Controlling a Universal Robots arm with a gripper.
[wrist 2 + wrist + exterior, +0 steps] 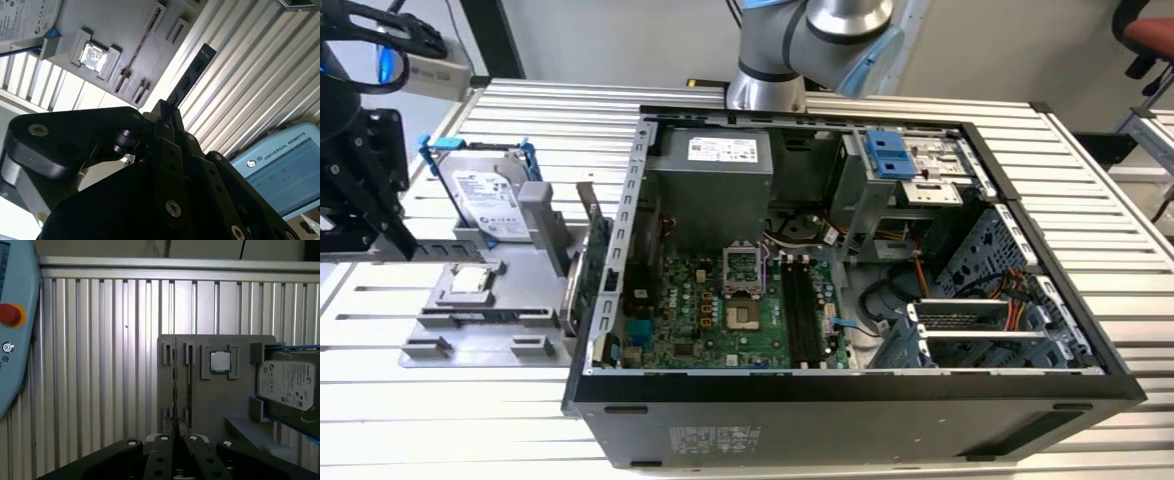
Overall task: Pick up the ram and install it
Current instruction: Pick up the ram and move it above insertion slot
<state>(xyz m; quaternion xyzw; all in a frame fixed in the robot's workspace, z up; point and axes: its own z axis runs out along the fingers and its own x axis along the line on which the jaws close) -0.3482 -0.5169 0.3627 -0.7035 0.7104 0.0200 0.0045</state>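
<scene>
I see my gripper pinching the thin dark ram, up in the air, near the gray tray

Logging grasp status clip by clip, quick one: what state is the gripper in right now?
Gripper: closed, holding the ram, which sticks out past the jaws in the second wrist view.

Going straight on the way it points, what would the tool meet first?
Likely the flat grey slotted holder plate, struck first by the thin dark ram stick the tool grips; depth unclear.
</scene>
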